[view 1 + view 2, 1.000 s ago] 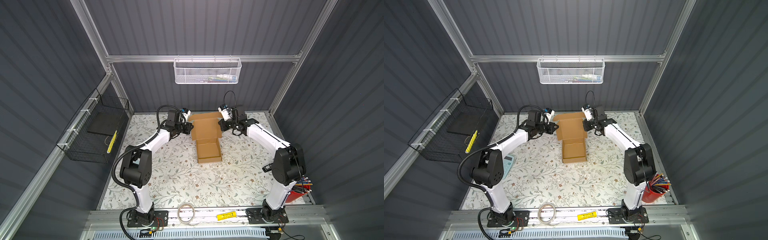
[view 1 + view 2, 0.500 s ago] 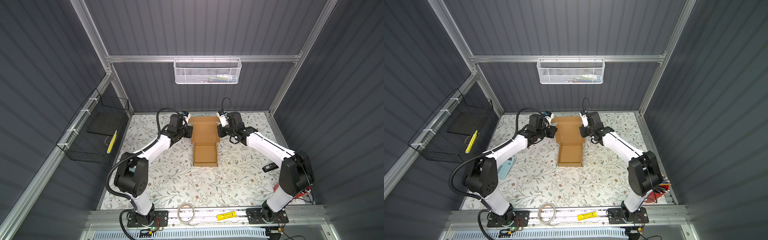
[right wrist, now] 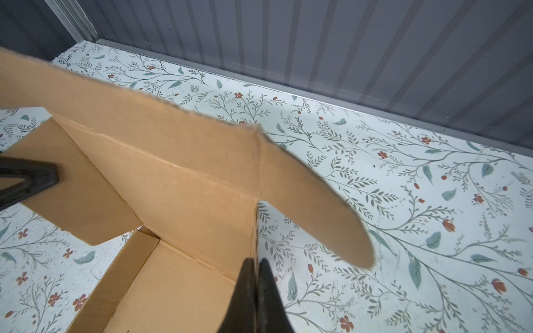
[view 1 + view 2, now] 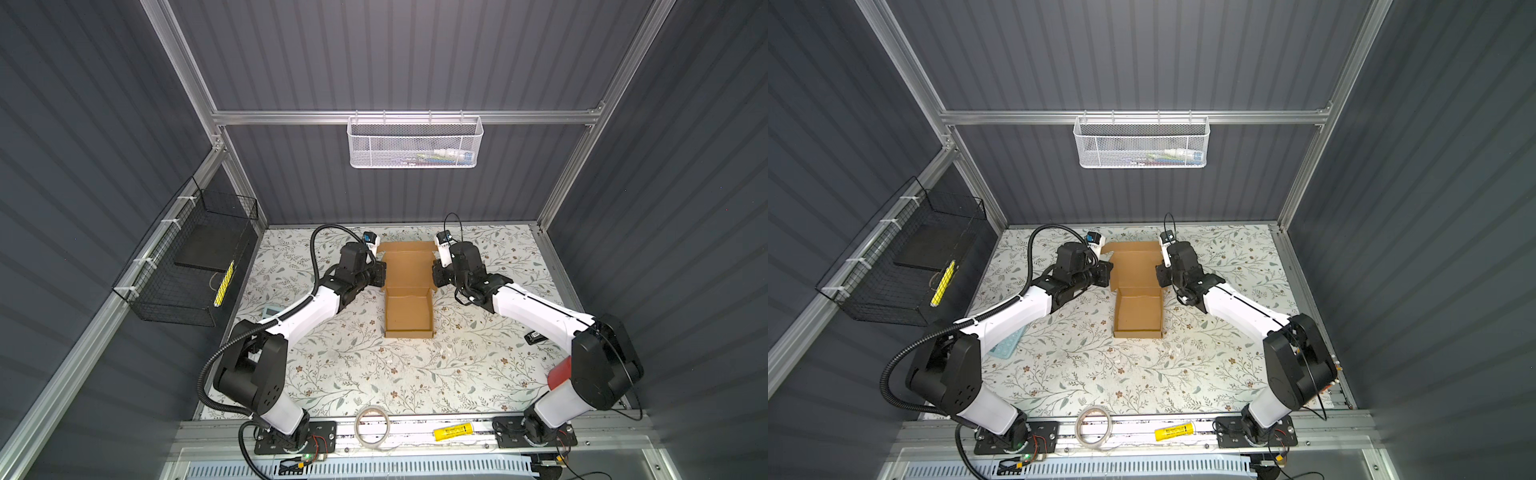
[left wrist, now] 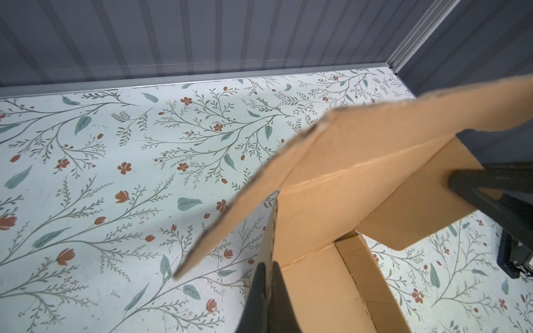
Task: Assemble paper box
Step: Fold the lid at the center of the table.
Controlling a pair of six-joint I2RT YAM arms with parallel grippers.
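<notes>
Presently, the left gripper stands clenched on the thin edge of a side flap of the plain brown corrugated cardboard paper box, its two black fingers pressed against either face of the flap. The right gripper is likewise clamped on the opposite side flap. Both flaps belong to the lid panel, which stands raised from the rear wall of the box's open tray; a further flap folds off its upper edge. The tray itself, walls upright, rests on the pale floral-patterned table cover, towards the rear middle, just in front of the two grippers in both top views. Further out, a white perforated metal basket hangs on the back wall, a black wire basket hangs on the wall at the left arm's side, and a roll of clear tape lies on the front rail.
</notes>
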